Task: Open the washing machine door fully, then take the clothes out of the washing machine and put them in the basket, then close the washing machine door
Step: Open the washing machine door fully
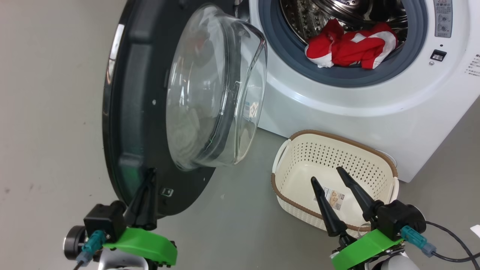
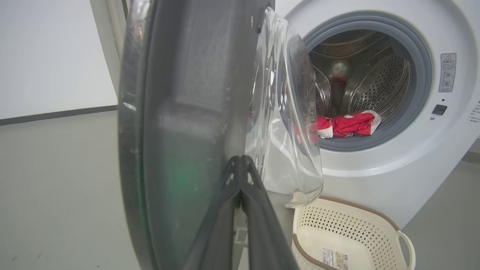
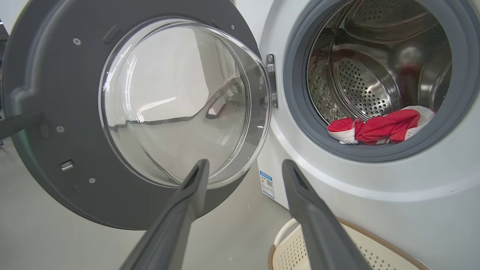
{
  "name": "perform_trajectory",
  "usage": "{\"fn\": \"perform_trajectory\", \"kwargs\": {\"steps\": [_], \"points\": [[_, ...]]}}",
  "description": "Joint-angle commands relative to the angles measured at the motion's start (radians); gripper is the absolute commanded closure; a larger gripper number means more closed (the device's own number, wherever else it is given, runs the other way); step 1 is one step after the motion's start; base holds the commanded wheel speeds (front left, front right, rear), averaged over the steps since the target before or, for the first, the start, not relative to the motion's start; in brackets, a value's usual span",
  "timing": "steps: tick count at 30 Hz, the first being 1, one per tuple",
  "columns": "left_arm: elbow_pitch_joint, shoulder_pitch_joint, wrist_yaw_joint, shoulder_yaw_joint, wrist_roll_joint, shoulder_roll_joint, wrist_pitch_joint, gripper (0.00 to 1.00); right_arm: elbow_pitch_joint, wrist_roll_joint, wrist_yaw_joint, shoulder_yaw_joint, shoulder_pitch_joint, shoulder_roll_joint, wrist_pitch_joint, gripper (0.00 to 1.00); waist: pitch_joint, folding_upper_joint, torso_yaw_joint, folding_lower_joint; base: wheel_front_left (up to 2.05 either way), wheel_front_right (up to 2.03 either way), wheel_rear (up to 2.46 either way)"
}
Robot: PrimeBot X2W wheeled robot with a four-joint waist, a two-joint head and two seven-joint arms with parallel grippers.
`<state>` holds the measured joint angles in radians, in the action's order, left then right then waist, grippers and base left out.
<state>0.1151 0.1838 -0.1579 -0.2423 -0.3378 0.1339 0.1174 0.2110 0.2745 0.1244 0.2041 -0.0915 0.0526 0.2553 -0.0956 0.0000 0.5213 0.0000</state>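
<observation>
Pushing looks like the step in hand: the left pincer point(image 1: 151, 174) is closed on nothing, its two fingers pressed together into one blunt point laid against the inner face of the washing machine door point(image 1: 127, 112), low on the black rim. Shut fingers suit a shove better than a grip, I judge. The door stands upright on its hinge at the left of the opening, swung well out from the washing machine point(image 1: 356, 108), its glass bowl window point(image 1: 213, 86) bulging toward the basket point(image 1: 323, 133); probably not yet fully open. The right pincer point(image 1: 326, 174) hangs spread wide and empty above the basket, likely waiting for its turn. The clothes point(image 1: 352, 47) lie in the drum at the front lip, resting on the grey rubber ring point(image 1: 277, 41), their long axis across the opening. The basket sits mouth-up on the floor point(image 1: 48, 131), just before the machine and below the opening, placed to catch the load.
</observation>
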Motion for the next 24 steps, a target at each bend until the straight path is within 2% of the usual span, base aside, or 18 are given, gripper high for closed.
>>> {"fn": "perform_trajectory", "kwargs": {"steps": [1, 24], "points": [[-0.004, 0.037, -0.019, 0.056, -0.008, 0.035, 0.009, 1.0, -0.019, -0.021, 0.006, 0.027, -0.017, -0.002, 0.006, 0.0, -0.005, 0.0, 0.001, 0.0, 0.0, 0.0, 0.0], [0.178, 0.183, -0.035, 0.174, -0.086, 0.051, 0.103, 1.0, -0.003, -0.081, 0.006, 0.064, -0.032, -0.002, -0.006, 0.0, -0.079, 0.0, 0.008, 0.0, 0.0, 0.0, 0.0]]}}
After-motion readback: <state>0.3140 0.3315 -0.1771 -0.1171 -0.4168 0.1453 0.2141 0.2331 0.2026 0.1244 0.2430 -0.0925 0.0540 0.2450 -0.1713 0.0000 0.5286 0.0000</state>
